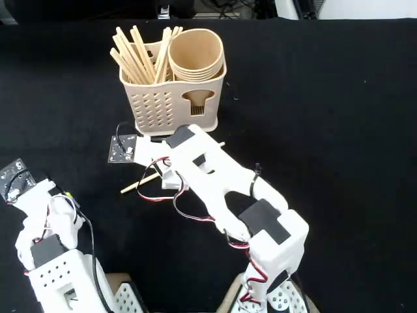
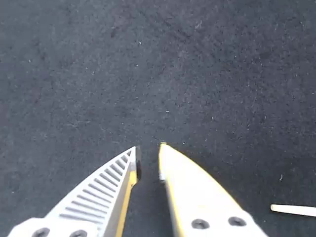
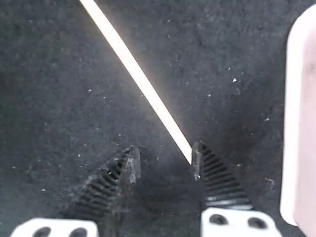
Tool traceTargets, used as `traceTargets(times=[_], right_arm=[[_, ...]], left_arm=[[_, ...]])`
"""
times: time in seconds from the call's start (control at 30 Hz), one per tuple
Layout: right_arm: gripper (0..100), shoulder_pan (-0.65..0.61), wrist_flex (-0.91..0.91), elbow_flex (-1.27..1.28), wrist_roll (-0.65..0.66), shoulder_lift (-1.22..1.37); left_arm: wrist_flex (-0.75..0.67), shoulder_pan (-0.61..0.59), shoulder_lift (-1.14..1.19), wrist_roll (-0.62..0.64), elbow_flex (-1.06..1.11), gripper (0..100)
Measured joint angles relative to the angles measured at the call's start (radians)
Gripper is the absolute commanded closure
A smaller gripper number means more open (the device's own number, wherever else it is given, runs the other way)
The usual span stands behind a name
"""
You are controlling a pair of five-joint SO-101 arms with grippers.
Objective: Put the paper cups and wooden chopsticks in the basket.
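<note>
The counter [image 1: 345, 130] is covered in a black, slightly fuzzy cloth flecked with lint, a matte surface that the pale task things stand out against.

The right arm [image 1: 221, 189], in white plastic shells with red and black wires looped along it, stretches from the near edge toward the foot of the basket, so its claw sits low over the one piece left out. The left arm [image 1: 49, 241] is folded at the near left corner, well apart from the work. Its left claw [image 2: 148, 154] points at bare cloth, its pale ribbed and yellow-edged jaws nearly closed with only a thin slit between them, holding nothing.

The basket [image 1: 172, 107] stands upright at the far middle of the counter. It is a cream plastic caddy with slotted walls and two compartments. Nested tan paper cups [image 1: 195, 55], smooth and tapered, fill one compartment. A bundle of wooden chopsticks [image 1: 140, 55] leans fanned in the other.

A single loose chopstick [image 1: 137, 184] lies flat on the cloth just in front of the basket, passing under the right arm. It is a slim, straight, light wood stick. The right claw [image 3: 164, 153] hangs open over it, black ridged jaws spread, and the stick's middle runs under one fingertip, not yet gripped. The pale curved surface beside it is probably the basket's wall [image 3: 296, 123].
</note>
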Motion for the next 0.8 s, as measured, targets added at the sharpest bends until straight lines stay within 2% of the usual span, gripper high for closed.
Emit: traceTargets(times=[0.3, 0.4, 0.53, 0.63, 0.8], right_arm=[[80.3, 0.000, -0.003, -0.057, 0.000, 0.041], [76.7, 0.000, -0.002, -0.104, 0.000, 0.112], [76.9, 0.000, 0.066, -0.201, 0.002, 0.192], [81.2, -0.002, 0.112, -0.261, 0.002, 0.235], [98.2, 0.006, 0.147, -0.318, 0.081, 0.258]], left_arm=[[0.000, 0.005, 0.000, 0.002, 0.000, 87], [0.000, 0.005, 0.000, 0.002, 0.000, 87], [0.000, 0.005, 0.000, 0.002, 0.000, 87], [0.000, 0.005, 0.000, 0.002, 0.000, 87], [0.000, 0.005, 0.000, 0.002, 0.000, 87]])
